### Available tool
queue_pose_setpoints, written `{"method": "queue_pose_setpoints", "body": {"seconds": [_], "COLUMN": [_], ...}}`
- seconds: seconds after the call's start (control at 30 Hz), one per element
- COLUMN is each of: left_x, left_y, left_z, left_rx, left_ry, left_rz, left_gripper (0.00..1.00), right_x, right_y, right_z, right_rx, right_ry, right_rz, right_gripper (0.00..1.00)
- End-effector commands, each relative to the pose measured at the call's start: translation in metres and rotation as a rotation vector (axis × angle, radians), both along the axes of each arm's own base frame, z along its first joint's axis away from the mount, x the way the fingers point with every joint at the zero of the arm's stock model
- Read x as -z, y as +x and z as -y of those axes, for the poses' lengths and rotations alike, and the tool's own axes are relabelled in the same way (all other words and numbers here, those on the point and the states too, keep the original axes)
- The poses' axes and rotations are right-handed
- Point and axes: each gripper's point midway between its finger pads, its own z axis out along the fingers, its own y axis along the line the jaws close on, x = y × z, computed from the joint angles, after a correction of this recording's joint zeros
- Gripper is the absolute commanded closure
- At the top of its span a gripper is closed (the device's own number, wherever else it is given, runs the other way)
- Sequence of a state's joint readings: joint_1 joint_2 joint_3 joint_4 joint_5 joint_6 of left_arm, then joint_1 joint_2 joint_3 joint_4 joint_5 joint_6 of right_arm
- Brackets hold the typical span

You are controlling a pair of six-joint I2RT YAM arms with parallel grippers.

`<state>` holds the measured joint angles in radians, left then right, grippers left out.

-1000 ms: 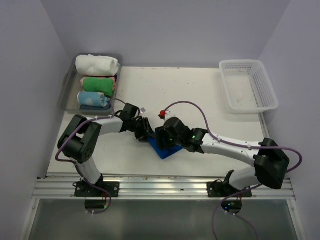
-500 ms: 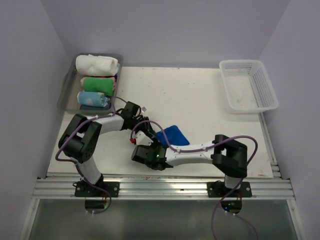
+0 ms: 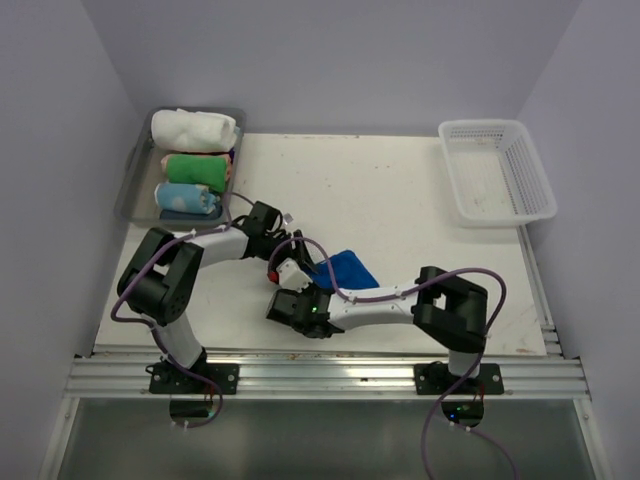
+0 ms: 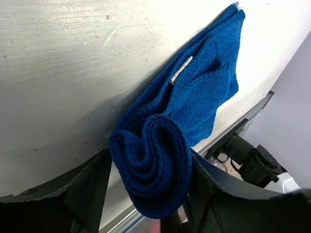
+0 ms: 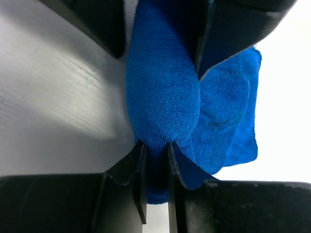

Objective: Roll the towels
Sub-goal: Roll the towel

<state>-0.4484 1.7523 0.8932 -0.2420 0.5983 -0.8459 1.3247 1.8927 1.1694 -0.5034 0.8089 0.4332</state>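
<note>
The blue towel [image 3: 345, 268] lies on the white table [image 3: 400, 200], one end wound into a tight roll [image 4: 153, 165] and the rest trailing flat. My left gripper [image 4: 149, 160] stands open around that roll: one finger [image 5: 228, 34] touches it, and a sliver of table shows beside the other [image 5: 97, 24]. My right gripper [image 5: 155, 145] is shut on the roll's near end, pinching a fold of blue cloth. From above, the left gripper [image 3: 292, 252] and right gripper [image 3: 298, 283] meet at the roll. The white towel [image 3: 195, 128] lies rolled in the grey tray [image 3: 135, 175].
The tray at the back left also holds a green roll [image 3: 197, 168] and a pale blue dotted roll [image 3: 185, 197]. A white plastic basket [image 3: 497, 170] stands at the back right. The metal rail [image 3: 320, 375] runs along the near edge, close behind the right wrist [image 3: 305, 308].
The right arm turned and came down, and its jaws closed on the roll's end. The left jaws widened. The blue towel shifted up and to the right.
</note>
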Motion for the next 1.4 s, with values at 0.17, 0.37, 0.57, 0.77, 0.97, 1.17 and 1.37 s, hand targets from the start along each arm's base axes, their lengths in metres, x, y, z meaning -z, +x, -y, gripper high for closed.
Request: {"method": "queue_pose_setpoints", "body": {"seconds": [0.17, 0.37, 0.57, 0.77, 0.97, 1.17, 1.37], "left_x": [-0.037, -0.056, -0.056, -0.051, -0.036, -0.027, -0.017], "left_y": [0.023, 0.03, 0.02, 0.015, 0.014, 0.009, 0.004], "left_z": [-0.008, -0.013, -0.008, 0.006, 0.016, 0.024, 0.02], "left_rx": [-0.005, -0.021, -0.011, 0.021, 0.037, 0.058, 0.056], "left_ry": [0.014, 0.007, -0.03, -0.069, -0.106, -0.102, -0.055], "left_rz": [0.096, 0.144, 0.15, 0.149, 0.112, 0.087, 0.065], "left_gripper": [0.27, 0.25, 0.21, 0.18, 0.19, 0.24, 0.33], "right_x": [-0.007, -0.006, -0.006, -0.018, -0.021, -0.011, -0.013], "right_y": [0.0, -0.008, -0.012, -0.003, -0.006, -0.009, -0.005], "right_z": [0.007, 0.008, 0.009, 0.008, 0.01, 0.009, 0.009], "right_rx": [0.077, 0.084, 0.079, 0.056, 0.038, 0.052, 0.055], "right_ry": [0.395, 0.629, 0.819, 0.975, 1.098, 1.192, 1.197], "right_rz": [-0.265, -0.458, -0.615, -0.719, -0.842, -0.956, -0.95], "right_gripper": [0.94, 0.94, 0.94, 0.93, 0.93, 0.92, 0.92]}}
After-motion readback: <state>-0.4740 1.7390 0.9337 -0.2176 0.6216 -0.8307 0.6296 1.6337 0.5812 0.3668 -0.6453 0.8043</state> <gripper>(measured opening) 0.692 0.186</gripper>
